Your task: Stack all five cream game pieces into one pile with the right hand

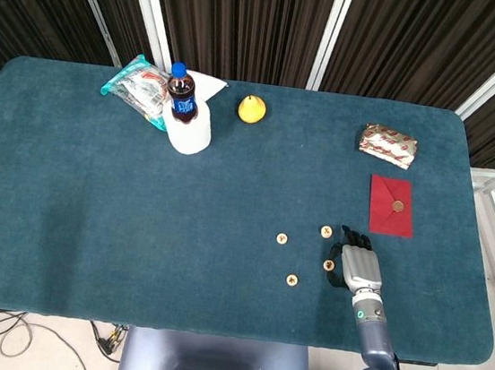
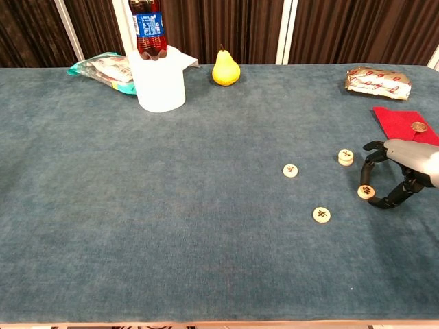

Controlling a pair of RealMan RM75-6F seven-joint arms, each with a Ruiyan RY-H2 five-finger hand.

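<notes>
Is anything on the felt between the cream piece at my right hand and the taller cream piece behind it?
Nothing visible: bare blue felt separates the round cream game piece at the right hand from the taller cream piece.

Red pouch (image 1: 391,205) with a coin (image 1: 398,205) on it, just beyond the fingertips. Foil snack pack (image 1: 388,144) farther out. Pear (image 1: 251,109), cola bottle (image 1: 183,94) on white paper roll, snack bag (image 1: 137,87) far off, left.
</notes>
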